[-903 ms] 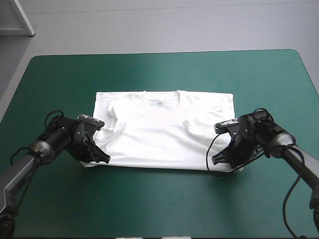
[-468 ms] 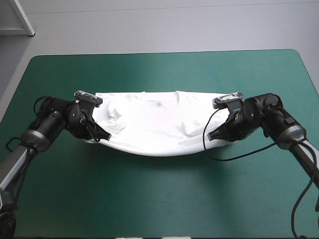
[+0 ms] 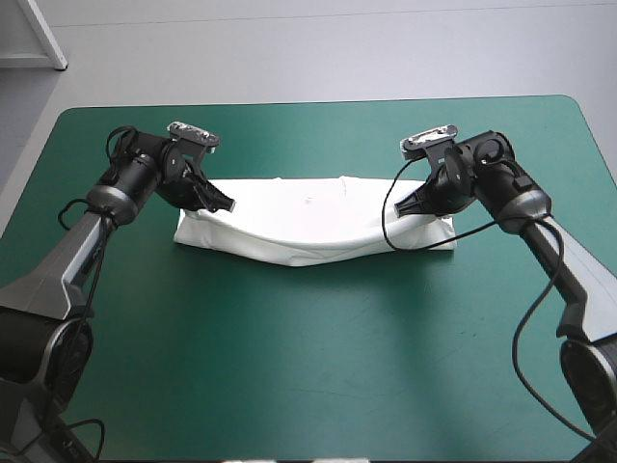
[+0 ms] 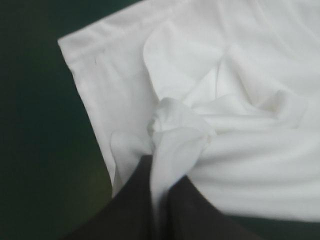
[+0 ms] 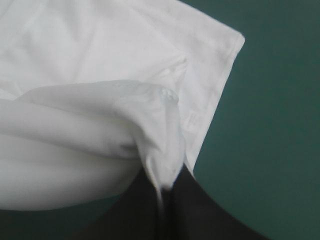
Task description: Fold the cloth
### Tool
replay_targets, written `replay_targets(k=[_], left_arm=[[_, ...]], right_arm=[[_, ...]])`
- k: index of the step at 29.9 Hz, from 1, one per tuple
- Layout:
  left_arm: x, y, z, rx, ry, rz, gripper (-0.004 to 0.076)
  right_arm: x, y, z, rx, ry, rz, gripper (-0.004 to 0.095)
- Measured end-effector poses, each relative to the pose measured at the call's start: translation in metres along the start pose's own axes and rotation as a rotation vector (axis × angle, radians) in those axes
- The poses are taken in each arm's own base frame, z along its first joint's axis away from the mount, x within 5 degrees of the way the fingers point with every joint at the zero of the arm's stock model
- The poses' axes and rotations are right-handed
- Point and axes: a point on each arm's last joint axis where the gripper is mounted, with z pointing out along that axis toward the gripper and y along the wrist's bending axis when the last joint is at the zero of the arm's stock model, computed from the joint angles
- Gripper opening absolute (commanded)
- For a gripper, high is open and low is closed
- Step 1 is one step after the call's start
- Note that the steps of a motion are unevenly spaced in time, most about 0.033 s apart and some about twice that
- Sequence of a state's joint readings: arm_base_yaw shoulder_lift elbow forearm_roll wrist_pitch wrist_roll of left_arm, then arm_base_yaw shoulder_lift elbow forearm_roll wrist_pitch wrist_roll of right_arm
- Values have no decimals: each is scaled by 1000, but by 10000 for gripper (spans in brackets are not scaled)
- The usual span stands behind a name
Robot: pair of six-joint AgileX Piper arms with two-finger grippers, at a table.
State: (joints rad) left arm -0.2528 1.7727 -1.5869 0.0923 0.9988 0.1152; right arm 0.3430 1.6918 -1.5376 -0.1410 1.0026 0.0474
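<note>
The teal-green surface [image 3: 308, 367] filled most of the high view. The white T-shirt [image 3: 310, 220] lay across the upper middle of that frame as a long band doubled over on itself, its near edge sagging at the centre. At the band's left end, the left claw [image 3: 228, 204] was clamped on a bunched wad of fabric, which was pinched between its black fingers [image 4: 131, 205]. At the right end, the right claw [image 3: 402, 209] was clamped on a gathered fold, above a flat hemmed corner.

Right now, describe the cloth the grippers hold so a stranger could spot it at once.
Start with the teal-green table. Across its far half stretches the white T-shirt, doubled into a long band, its ends pinched by the left gripper and right gripper. It alone is white.
</note>
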Motion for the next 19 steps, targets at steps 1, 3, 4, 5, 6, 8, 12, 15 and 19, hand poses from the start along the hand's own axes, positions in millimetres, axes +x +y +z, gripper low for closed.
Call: replay_targets(k=[1,3,4,5,6,8,12,15,19], left_arm=[[-7,1,1,-3,-13,0,19],[-17,4,2,-19,-33,5,19],[-22,5,3,-28,-40,9,19],[-26,7,5,-38,-43,13,19],[-29,8,8,-46,-40,16,19],[-34,13,13,-62,-36,9,19],[-37,28,27,-83,-14,-21,19],[-35,39,39,-93,1,-43,19],[-35,50,54,-103,-9,-66,19]], right_arm=[[-5,0,5,7,-2,1,-14],[-15,0,11,15,-21,0,-14],[-20,0,13,17,-34,3,-14],[-25,0,16,18,-49,7,-14],[-29,0,17,20,-62,11,-14],[-39,-1,22,29,-101,27,-14],[-54,-6,29,34,-156,76,-14],[-59,-14,43,42,-157,101,-14],[-60,-25,66,42,-146,138,-14]])
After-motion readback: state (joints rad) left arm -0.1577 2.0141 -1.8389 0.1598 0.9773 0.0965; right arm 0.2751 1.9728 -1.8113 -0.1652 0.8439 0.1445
